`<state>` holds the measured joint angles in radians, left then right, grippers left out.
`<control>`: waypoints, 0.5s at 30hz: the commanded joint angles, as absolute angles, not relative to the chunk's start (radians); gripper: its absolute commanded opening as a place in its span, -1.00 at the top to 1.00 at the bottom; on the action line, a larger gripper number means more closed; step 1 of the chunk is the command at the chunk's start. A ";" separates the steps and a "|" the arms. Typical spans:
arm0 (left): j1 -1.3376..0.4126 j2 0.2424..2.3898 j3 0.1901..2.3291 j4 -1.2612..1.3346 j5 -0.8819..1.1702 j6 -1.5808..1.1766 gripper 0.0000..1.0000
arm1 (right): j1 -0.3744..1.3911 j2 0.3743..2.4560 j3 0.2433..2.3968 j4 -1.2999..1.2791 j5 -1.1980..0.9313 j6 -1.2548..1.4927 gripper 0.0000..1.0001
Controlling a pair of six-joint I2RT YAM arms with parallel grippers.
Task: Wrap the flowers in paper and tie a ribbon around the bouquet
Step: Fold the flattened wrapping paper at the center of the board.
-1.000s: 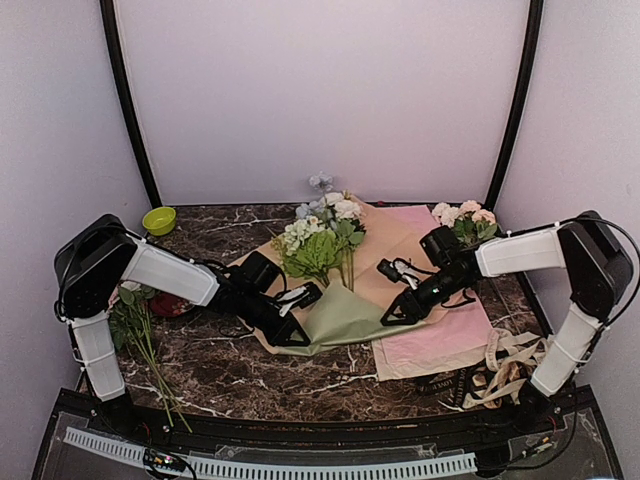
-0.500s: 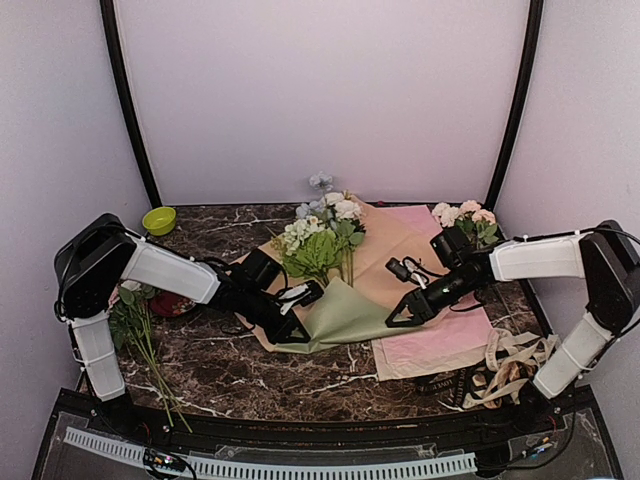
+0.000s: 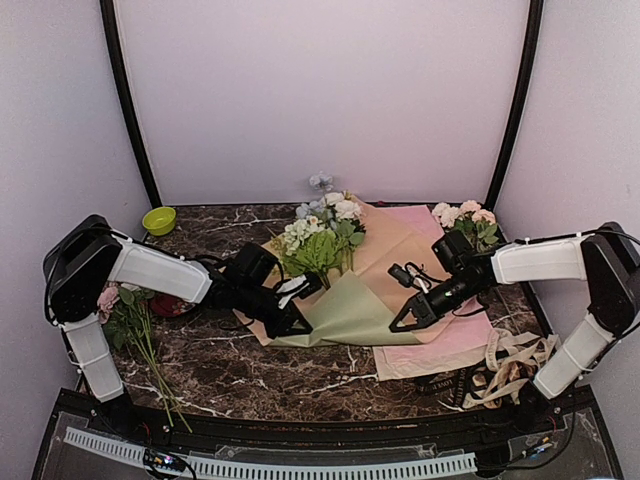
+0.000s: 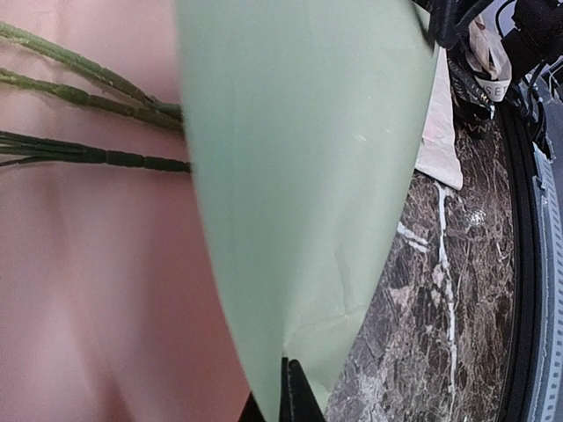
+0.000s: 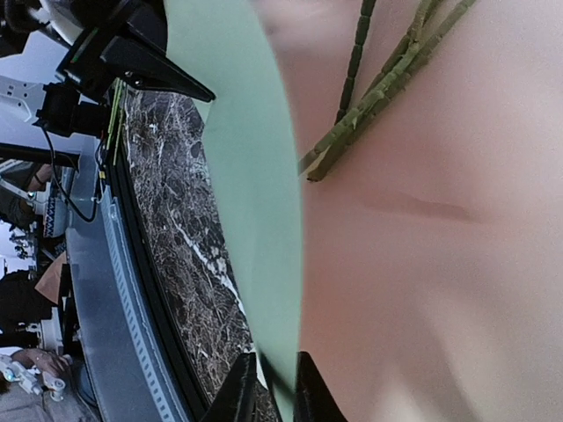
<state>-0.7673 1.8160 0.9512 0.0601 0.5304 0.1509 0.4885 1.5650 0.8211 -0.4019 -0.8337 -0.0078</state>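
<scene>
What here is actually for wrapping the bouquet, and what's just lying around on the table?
For the job: cream-and-blue flowers, sage-green paper, black ribbon.
Lying about: pink sheet, tan sheet, pink-and-white blossoms, cream ribbon, green bowl.

Lighting softly and evenly from overhead, casting faint shadows on the table (image 3: 250, 372), blurring the near paper (image 4: 299, 176) in both wrist views, curving lines toward frame edges.

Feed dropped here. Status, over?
Left gripper shut on paper corner. Right gripper astride opposite edge, jaws apart. Flowers not yet wrapped. No obstruction seen.
</scene>
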 commanded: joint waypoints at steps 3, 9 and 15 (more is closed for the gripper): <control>-0.761 1.780 0.930 0.097 0.511 0.171 1.00 | 0.467 1.546 0.801 -0.375 -0.761 0.028 1.00; -0.762 1.789 0.938 0.081 0.476 0.182 1.00 | 0.457 1.549 0.798 -0.294 -0.716 0.070 1.00; -0.762 1.811 0.956 0.062 0.415 0.201 0.87 | 0.457 1.599 0.822 -0.275 -0.642 0.037 1.00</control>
